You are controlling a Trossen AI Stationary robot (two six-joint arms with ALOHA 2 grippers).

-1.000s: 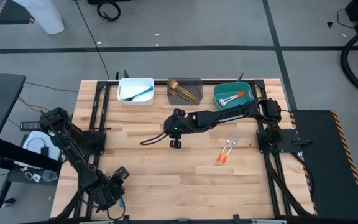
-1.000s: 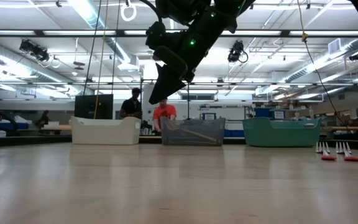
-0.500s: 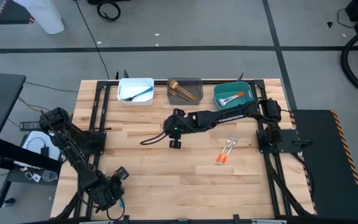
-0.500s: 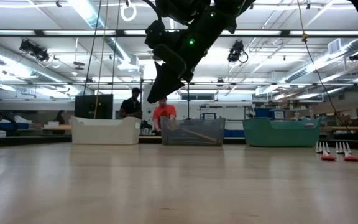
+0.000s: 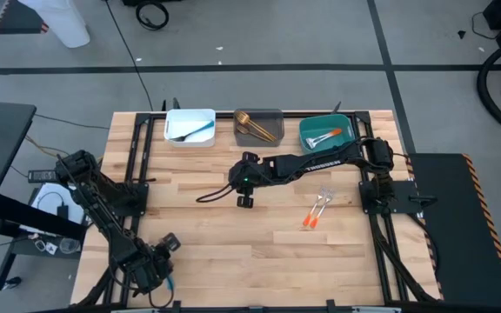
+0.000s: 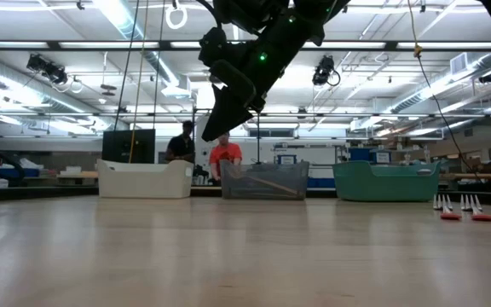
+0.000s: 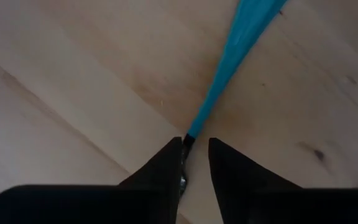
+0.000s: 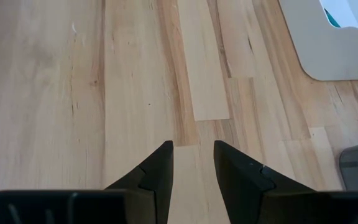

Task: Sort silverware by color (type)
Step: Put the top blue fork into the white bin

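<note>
At the near left corner of the bench: the left gripper (image 7: 195, 142) points down at the wood, and the thin end of a blue-handled utensil (image 7: 229, 68) reaches right to its tip.
Left grip: I cannot tell if the utensil is clamped or only lies in front of the gripper.
Over the middle of the bench: the right gripper (image 5: 245, 193) hangs above bare wood, released, with nothing between its jaws.
Change: almost none; both arms have stayed where they were in the last second, and no piece has moved.
Meaning: I judge this a grasp under way, with the left gripper closing on the blue utensil.
Right of the right gripper: two orange-handled forks (image 5: 317, 209) lie side by side on the bench, not yet sorted.
Far edge: the white bin (image 5: 190, 110) has a blue-handled piece (image 5: 194, 131), the grey bin (image 5: 259, 111) has gold pieces (image 5: 255, 127), and the teal bin (image 5: 324, 118) has an orange-handled piece (image 5: 324, 135).
Remaining: the blue utensil and the two orange forks, as far as I see.
</note>
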